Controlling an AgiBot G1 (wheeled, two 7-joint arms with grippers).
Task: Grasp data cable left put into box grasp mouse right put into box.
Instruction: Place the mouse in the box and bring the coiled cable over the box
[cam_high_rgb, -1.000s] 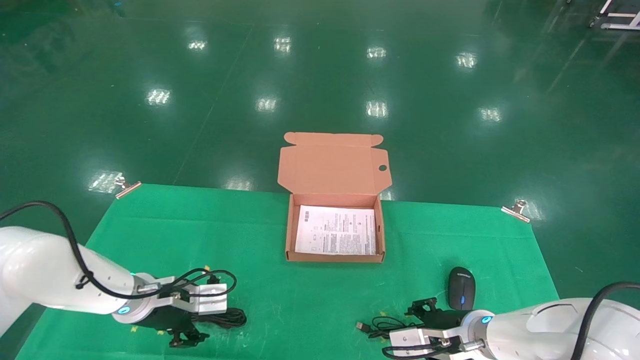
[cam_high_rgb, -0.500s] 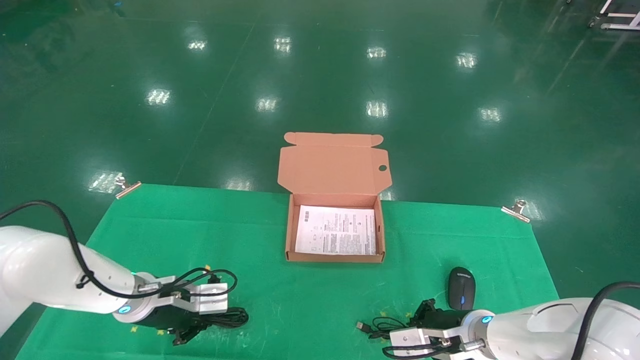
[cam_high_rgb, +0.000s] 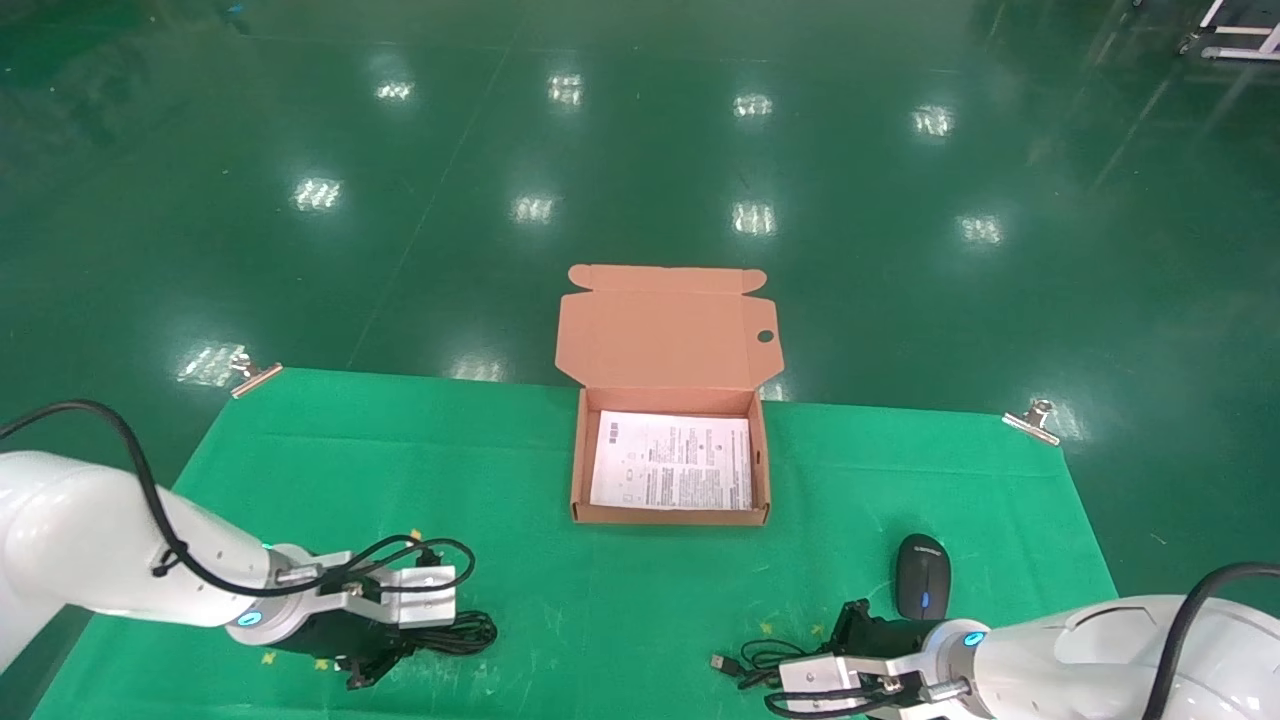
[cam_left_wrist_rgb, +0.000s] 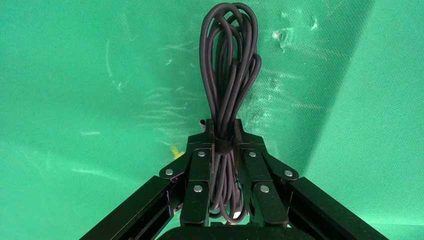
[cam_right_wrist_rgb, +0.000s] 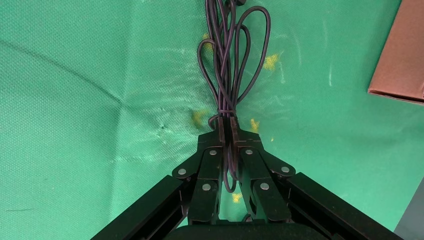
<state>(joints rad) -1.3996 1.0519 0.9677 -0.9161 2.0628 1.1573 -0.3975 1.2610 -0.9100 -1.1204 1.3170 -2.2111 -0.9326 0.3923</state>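
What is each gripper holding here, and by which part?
The left gripper is shut on the data cable near one end. The right gripper pinches the mouse's cord, not the mouse.

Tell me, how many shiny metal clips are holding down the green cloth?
2. One clip sits at the far left corner of the green cloth, the other clip at the far right corner. The near corners are out of view, so more may be hidden.

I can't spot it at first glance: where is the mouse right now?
In the head view the mouse lies on the green mat at the robot's right, nearer than the box, just beyond the right gripper.
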